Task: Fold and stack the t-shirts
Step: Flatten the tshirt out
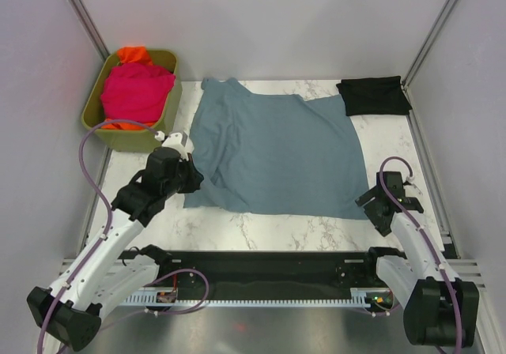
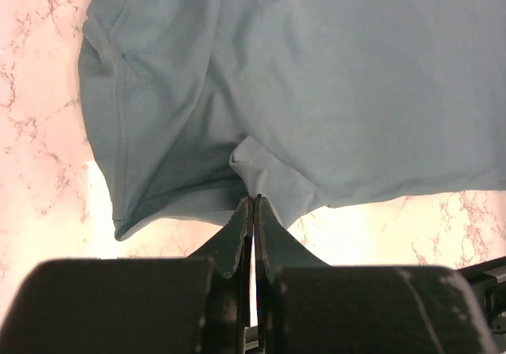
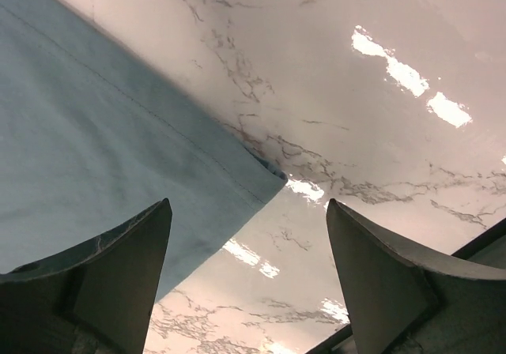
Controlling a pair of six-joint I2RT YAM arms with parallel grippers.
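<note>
A slate blue-grey t-shirt [image 1: 277, 152] lies spread on the marble table. My left gripper [image 1: 192, 182] is shut on its near left edge; in the left wrist view the gripper [image 2: 254, 198] pinches a fold of that blue-grey t-shirt [image 2: 316, 77]. My right gripper [image 1: 371, 205] is open and empty, hovering over the shirt's near right corner [image 3: 269, 172] in the right wrist view [image 3: 247, 204]. A folded black t-shirt [image 1: 373, 95] lies at the far right. The magenta-pink t-shirt [image 1: 136, 92] and the orange t-shirt [image 1: 134, 54] are piled in the bin.
An olive-green plastic bin [image 1: 170, 105] stands at the far left corner. Grey walls close the table on three sides. A black rail [image 1: 261, 271] runs along the near edge between the arm bases.
</note>
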